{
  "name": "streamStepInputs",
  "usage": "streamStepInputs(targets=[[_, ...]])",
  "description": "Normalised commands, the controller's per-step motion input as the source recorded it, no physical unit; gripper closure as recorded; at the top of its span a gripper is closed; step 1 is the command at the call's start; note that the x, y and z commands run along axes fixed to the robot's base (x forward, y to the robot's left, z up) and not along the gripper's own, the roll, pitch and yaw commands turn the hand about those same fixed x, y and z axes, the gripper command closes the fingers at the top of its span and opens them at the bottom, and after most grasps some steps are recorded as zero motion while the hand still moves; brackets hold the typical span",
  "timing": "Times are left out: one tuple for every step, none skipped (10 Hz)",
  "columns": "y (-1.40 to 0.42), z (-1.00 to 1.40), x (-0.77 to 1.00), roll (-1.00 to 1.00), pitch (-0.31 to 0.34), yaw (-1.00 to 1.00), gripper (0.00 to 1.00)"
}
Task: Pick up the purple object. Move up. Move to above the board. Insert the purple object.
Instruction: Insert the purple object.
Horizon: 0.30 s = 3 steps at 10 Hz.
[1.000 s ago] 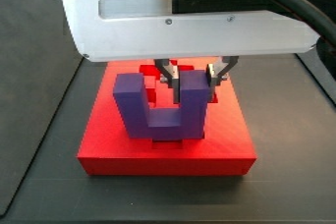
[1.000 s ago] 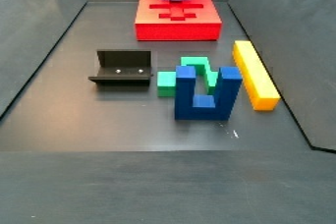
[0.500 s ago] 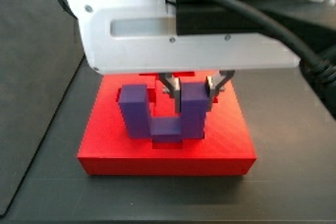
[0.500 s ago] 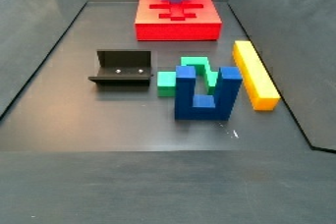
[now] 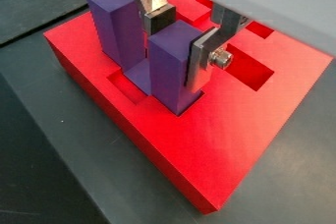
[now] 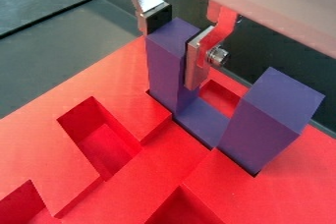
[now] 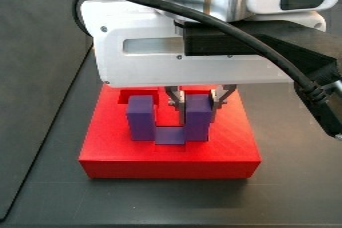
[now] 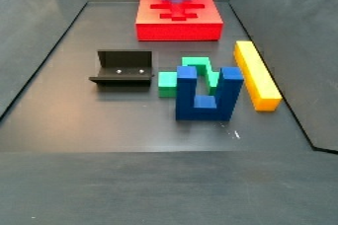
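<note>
The matte purple U-shaped block (image 5: 155, 56) stands on the large flat red slab (image 5: 250, 140), whose cut recesses read a darker red, with the silver-plated, dark-padded gripper (image 5: 182, 33) above the slab near the far edge of the dark grey floor (image 8: 93, 120). Toward the middle of that floor sit a dark L-shaped fixture (image 8: 123, 69), a bright green block (image 8: 193, 72), a deep blue U-shaped upright piece (image 8: 209, 95) and, near the right edge, a long yellow bar (image 8: 256, 73). The arm's housing (image 7: 187, 42) is white with black cables.
</note>
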Motion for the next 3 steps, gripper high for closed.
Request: streamStepInputs(targets=[[-0.03, 0.00, 0.00, 0.07, 0.000, 0.00, 1.00], [-0.06, -0.01, 0.00, 0.06, 0.000, 0.00, 1.00], [-0.09, 0.00, 0.00, 0.08, 0.000, 0.00, 1.00]])
